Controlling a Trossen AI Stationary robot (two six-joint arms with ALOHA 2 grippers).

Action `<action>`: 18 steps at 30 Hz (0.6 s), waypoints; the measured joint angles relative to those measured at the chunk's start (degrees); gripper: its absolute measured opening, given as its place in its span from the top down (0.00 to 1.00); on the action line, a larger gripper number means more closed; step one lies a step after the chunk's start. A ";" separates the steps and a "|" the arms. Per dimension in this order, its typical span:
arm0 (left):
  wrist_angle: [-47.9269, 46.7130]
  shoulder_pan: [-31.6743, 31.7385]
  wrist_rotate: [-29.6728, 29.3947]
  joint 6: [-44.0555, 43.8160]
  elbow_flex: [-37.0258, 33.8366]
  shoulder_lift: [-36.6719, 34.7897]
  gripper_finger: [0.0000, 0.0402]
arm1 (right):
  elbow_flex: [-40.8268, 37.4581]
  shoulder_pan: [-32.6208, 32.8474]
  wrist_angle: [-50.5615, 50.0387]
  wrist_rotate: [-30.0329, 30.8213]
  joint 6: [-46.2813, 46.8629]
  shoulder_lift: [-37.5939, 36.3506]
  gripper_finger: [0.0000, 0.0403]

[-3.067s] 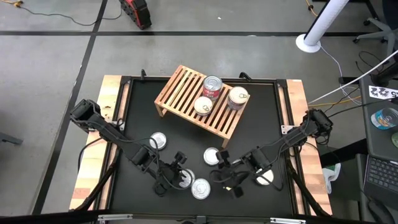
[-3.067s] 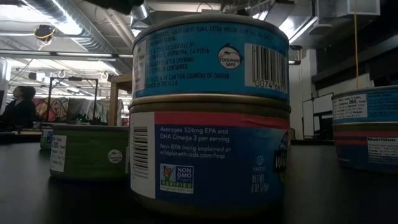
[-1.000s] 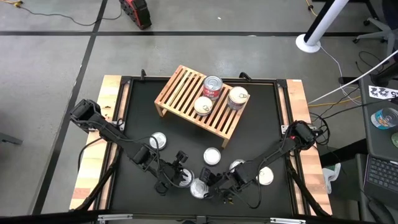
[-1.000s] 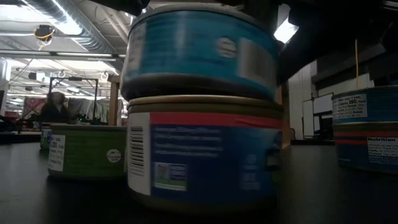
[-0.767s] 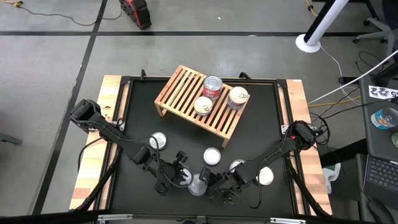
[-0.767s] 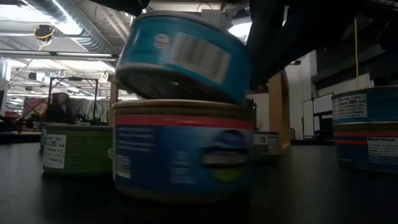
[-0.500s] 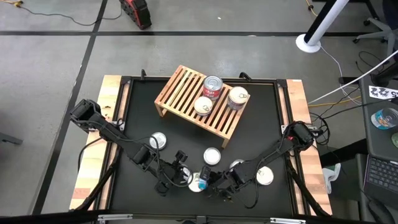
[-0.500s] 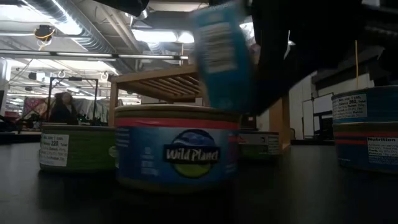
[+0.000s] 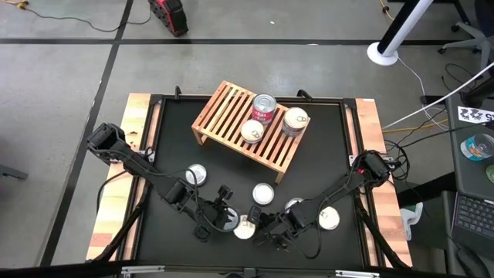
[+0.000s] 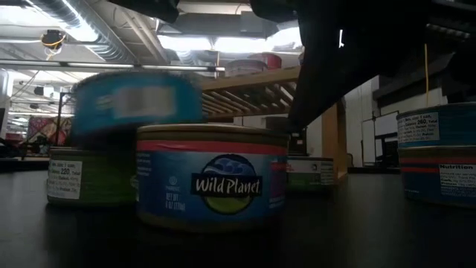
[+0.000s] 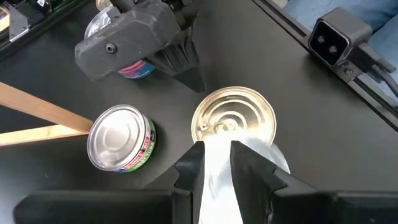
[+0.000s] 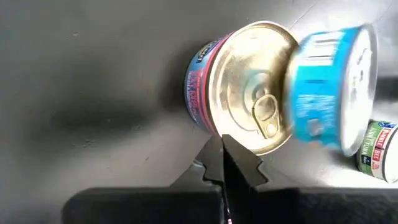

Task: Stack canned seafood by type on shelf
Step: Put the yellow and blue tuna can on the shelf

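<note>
— Where do the tins lie?

— The Wild Planet tin (image 10: 212, 179) stands upright on the black table (image 9: 177, 139), at its near edge, between the two grippers; its side is blue with a pink-red band and its gold pull-tab lid faces up. The blue tin (image 12: 333, 87) shows blurred and nearly level just beside it; in the low view it sits above a green-labelled tin (image 10: 89, 175); whether it touches either tin cannot be told.

— And the shelf?

— The shelf (image 9: 231, 116) sits well apart, towards the table's far side; a red-sided tin (image 9: 264, 108), a pale-lidded tin (image 9: 252, 131) and a third tin (image 9: 296, 120) stand on its right half; its left half is bare slats.

— The grippers?

— The right gripper (image 12: 224, 163) hangs low just beside the Wild Planet tin, its tips pressed together on nothing. The left gripper (image 11: 215, 165) is low on that tin's other side, over something silvery; whether it clamps anything cannot be told.
</note>
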 joint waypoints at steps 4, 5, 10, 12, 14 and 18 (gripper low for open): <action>-0.25 0.00 -0.03 -0.16 0.00 0.00 0.82 | 0.02 0.00 0.00 0.17 0.00 -0.08 0.99; -0.25 0.00 -0.03 -0.22 0.00 0.00 0.82 | 0.04 0.00 0.02 0.18 0.00 -0.09 0.99; -0.44 0.00 -0.50 -6.10 0.00 0.00 0.82 | 0.09 0.00 0.09 0.17 0.00 -0.11 0.98; -0.89 0.00 -1.32 -9.45 0.00 0.00 0.82 | 0.09 0.02 0.09 0.17 0.00 -0.11 0.98; -1.98 0.00 -1.50 -12.30 0.00 0.00 0.82 | 0.09 0.02 0.11 0.17 0.00 -0.11 0.98; -6.10 0.00 -1.50 -18.64 0.00 0.00 0.76 | 0.11 0.02 0.11 0.17 0.00 -0.20 0.98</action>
